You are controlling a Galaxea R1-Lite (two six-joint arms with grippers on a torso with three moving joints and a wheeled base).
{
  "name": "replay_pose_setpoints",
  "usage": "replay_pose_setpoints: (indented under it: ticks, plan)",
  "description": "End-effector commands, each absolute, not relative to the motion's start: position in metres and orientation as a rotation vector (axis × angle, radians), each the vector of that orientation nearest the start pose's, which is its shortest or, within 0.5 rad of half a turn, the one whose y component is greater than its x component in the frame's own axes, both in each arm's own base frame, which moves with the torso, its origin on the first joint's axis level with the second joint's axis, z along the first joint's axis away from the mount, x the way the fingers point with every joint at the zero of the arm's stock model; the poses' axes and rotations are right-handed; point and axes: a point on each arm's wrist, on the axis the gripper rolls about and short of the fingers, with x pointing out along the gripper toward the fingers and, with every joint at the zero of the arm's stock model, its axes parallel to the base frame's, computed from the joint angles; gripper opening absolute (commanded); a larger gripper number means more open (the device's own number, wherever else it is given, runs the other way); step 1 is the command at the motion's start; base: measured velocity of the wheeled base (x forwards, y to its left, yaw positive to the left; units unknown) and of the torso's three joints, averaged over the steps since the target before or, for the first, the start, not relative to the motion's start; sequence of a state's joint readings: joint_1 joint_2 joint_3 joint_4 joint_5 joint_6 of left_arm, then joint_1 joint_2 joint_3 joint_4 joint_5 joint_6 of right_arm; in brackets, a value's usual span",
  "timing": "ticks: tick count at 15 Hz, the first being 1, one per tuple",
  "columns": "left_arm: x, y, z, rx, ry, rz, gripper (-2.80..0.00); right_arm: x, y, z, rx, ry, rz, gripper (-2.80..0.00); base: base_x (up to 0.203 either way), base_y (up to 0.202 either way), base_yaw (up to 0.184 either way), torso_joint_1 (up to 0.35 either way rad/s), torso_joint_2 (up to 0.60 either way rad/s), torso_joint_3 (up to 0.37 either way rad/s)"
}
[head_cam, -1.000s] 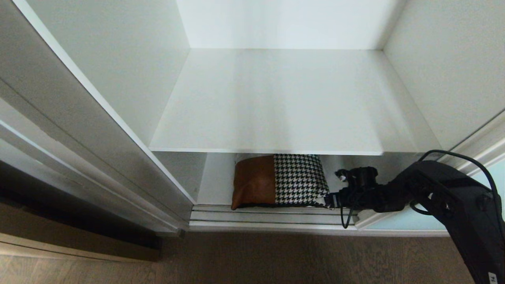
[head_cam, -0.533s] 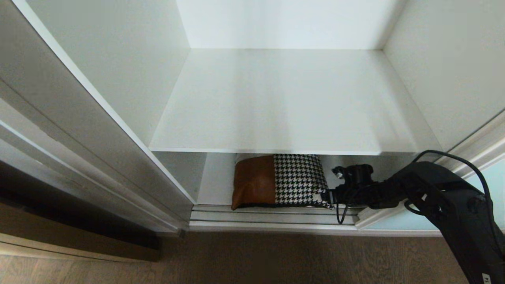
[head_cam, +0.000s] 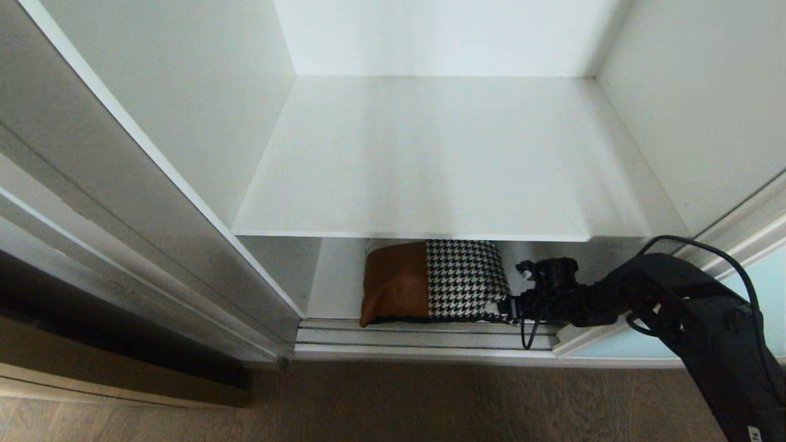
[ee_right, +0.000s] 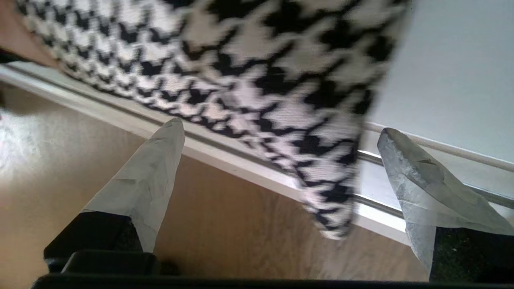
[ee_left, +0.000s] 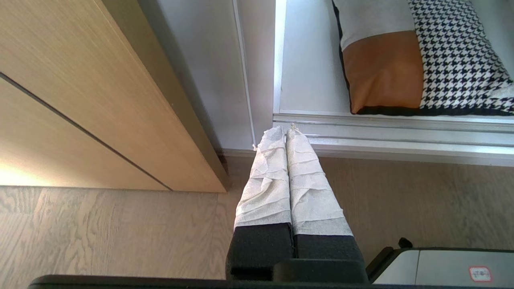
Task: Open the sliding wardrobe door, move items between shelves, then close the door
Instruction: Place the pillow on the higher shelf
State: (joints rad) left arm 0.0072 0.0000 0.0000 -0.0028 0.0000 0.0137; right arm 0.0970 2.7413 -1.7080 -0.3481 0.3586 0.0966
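Cushion (head_cam: 436,282) of smooth tan leather and woven houndstooth cloth; matt white shelf (head_cam: 430,159); grained wood floor (head_cam: 430,405)

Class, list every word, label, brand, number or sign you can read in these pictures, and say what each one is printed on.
Small white tag on the black right arm, head view: dark marks on the tag, cut off at the picture's edge, not readable.
Small white sticker with red print on the grey robot body, left wrist view: too small and blurred to read.
Tan leather and houndstooth fabric cushion: no text visible.
White wardrobe shelf: no text.
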Motion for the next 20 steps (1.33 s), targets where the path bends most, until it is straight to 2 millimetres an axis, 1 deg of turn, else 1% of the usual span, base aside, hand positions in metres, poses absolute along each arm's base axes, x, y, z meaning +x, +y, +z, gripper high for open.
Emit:
replay_pose_setpoints:
  ticks: [1, 3, 4, 9, 18, 20]
  plan:
    - [-0.0227, -0.0002, 0.0754, 0.014, -0.002, 0.008, -2.8, 0.5058, 0.0578, -0.0561, 0.182, 0.701, 0.407, 0.0, 0.0, 0.0, 0.0, 0.0, 0.0, 0.0]
    - [-0.0227, -0.0002, 0.0754, 0.014, -0.001, 0.008, -2.8, 0.5056, 0.0578, -0.0565, 0.185, 0.703, 0.406, 0.0, 0.0, 0.0, 0.0, 0.0, 0.0, 0.0]
    - [-0.0227, -0.0002, 0.0754, 0.014, -0.001, 0.008, -2.8, 0.5056, 0.0578, -0.0565, 0.185, 0.703, 0.406, -2.8, 0.0, 0.0, 0.0, 0.0, 0.0, 0.0]
    - [-0.0227, -0.0002, 0.0754, 0.014, -0.002, 0.008, -2.8, 0.5039, 0.0576, -0.0569, 0.19, 0.741, 0.402, -2.8, 0.0, 0.0, 0.0, 0.0, 0.0, 0.0]
    - [-0.0227, -0.0002, 0.0754, 0.014, -0.001, 0.008, -2.8, 0.503, 0.0575, -0.0555, 0.193, 0.745, 0.401, -2.8, 0.0, 0.0, 0.0, 0.0, 0.0, 0.0]
    - [-0.0228, -0.0002, 0.0758, 0.014, -0.003, 0.008, -2.8, 0.4971, 0.0567, -0.0561, 0.19, 0.766, 0.395, -2.8, 0.0, 0.0, 0.0, 0.0, 0.0, 0.0]
